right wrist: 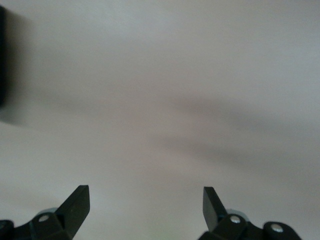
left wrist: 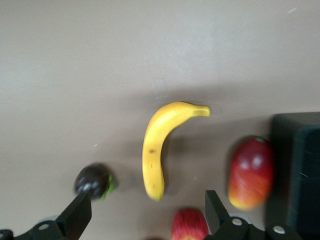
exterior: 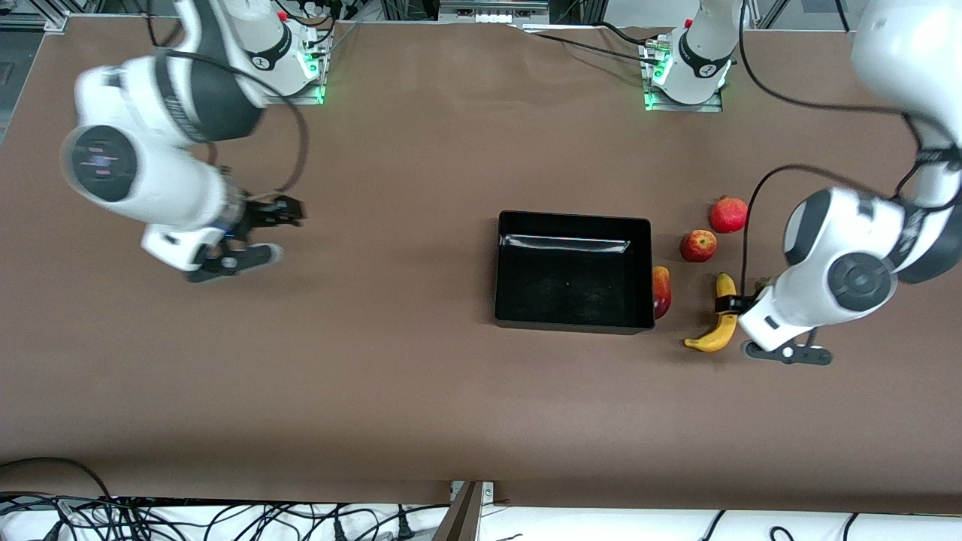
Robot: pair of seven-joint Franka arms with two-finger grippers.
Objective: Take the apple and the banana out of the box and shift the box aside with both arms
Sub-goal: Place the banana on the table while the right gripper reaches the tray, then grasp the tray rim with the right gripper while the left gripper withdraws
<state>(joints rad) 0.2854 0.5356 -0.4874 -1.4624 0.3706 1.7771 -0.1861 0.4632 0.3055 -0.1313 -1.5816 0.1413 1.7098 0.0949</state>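
Note:
The black tray [exterior: 571, 270] lies toward the left arm's end of the table. The mango [exterior: 661, 291] touches its side wall. The apple [exterior: 698, 246], pomegranate [exterior: 728, 215] and banana [exterior: 720, 319] lie close by. My left gripper [exterior: 730, 303] hovers open and empty over the banana. The left wrist view shows the gripper [left wrist: 146, 199] open over the banana [left wrist: 155, 150], with the mango [left wrist: 250, 172], apple [left wrist: 189, 225], tray [left wrist: 297, 170] and the dark purple fruit [left wrist: 92, 181], which the arm hides in the front view. My right gripper [exterior: 282, 212] is open and empty [right wrist: 146, 192] over bare table.
The brown table [exterior: 376, 361] has bare surface between the tray and the right arm. The tray's dark edge [right wrist: 2, 60] shows in the right wrist view. Cables hang along the table edge nearest the front camera [exterior: 225, 518].

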